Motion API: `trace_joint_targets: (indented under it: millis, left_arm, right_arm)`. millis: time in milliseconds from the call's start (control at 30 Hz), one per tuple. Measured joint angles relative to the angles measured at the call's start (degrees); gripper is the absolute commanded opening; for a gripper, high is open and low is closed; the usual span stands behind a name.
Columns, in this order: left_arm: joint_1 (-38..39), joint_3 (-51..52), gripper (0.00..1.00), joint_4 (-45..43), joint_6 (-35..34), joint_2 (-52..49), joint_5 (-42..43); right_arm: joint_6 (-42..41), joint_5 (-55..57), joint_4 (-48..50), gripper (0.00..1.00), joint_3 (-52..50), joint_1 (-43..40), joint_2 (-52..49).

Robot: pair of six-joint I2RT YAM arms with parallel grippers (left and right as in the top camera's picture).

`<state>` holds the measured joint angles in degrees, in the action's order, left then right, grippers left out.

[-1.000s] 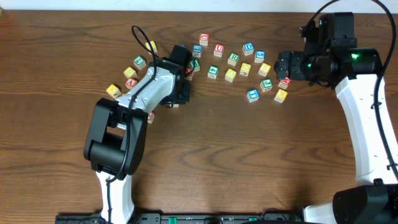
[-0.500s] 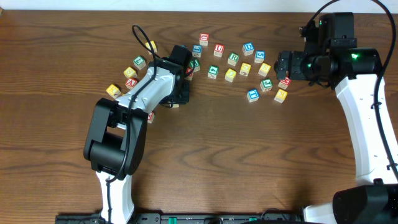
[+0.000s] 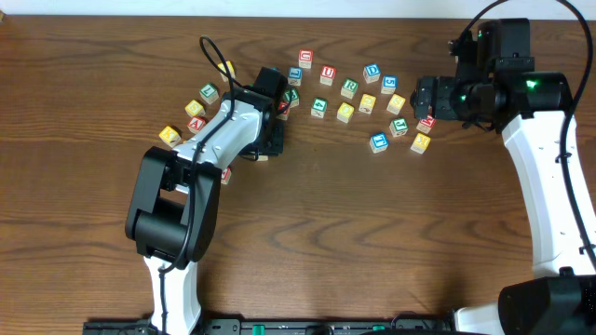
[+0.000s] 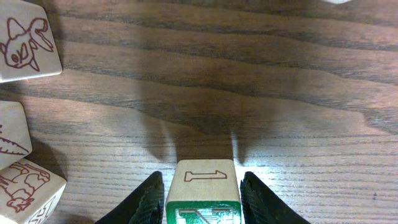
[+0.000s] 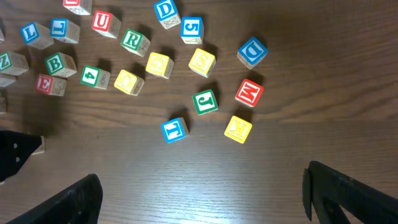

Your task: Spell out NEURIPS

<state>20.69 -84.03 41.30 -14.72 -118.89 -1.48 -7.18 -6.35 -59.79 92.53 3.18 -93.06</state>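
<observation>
Left claw still clamps the green-framed cube; right claw stays spread wide; nothing moved.

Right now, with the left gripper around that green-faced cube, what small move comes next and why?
Probably lift the cube slightly: the left gripper pinches both its sides, and neighbouring cubes sit close on one side, so sliding it could knock them.

the table is dark brown wood, strongly grained, with a low satin sheen. the cubes are pale, bare-looking wood, matt, with painted coloured frames and letters; the green-framed cube shows fine grain. the left gripper has matt black fingers. the left arm and right arm wear smooth white and black plastic shells.
</observation>
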Motion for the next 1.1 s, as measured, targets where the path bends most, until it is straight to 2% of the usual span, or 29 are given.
trace_joint_targets:
  millis: [1100]
  left_arm:
    - [0.00, 0.00, 0.39, -1.49, 3.41, 0.00, 0.00]
  right_arm:
    - [0.00, -0.02, 0.00, 0.99, 0.00, 0.00, 0.00]
